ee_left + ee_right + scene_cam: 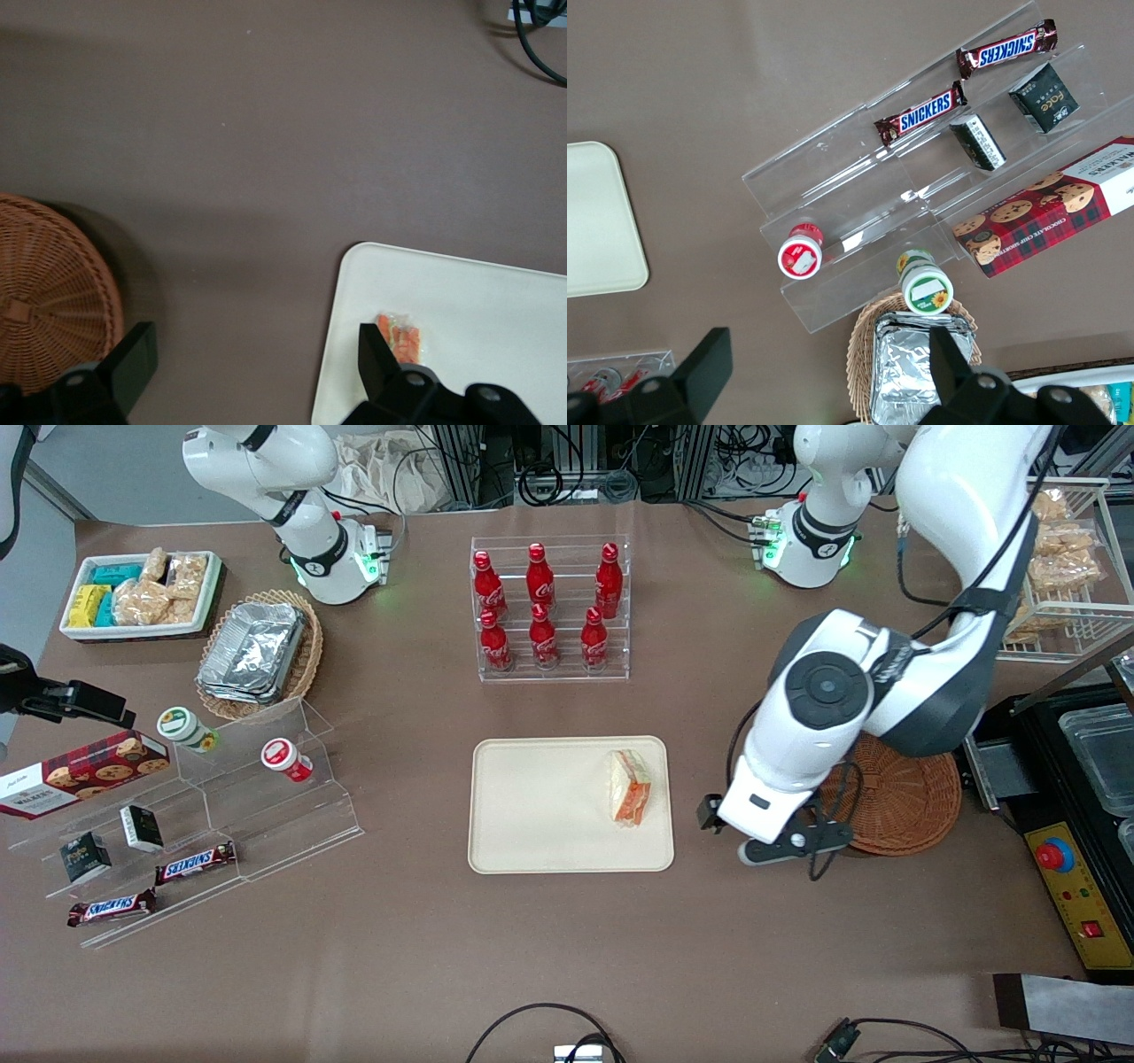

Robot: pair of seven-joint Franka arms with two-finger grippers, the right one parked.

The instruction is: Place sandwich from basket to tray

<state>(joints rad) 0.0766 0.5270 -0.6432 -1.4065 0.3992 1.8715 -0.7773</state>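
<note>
My jaws stand wide apart and hold nothing; my gripper [252,367] hangs over bare brown table [549,957] in the gap between the basket [904,802] and the tray [540,806]. In the wrist view one finger [133,359] shows just beside the basket's woven rim [53,292], the other [376,359] over the edge of the tray [478,301].

The sandwich [628,787] lies on the tray, near the tray's end that faces my working arm, well clear of the basket. It is a wedge in clear wrap, pale white bread along one side and a band of orange filling with a thin trace of green at its cut edge. It lies flat, its long edge running roughly along the tray's short side. From my wrist only its orange-filled end [400,335] shows, partly hidden by my finger.

The basket is round, shallow, reddish-brown wicker, and my arm covers part of it in the front view; the part I can see holds nothing. The tray is cream-beige with rounded corners and a low rim.
</note>
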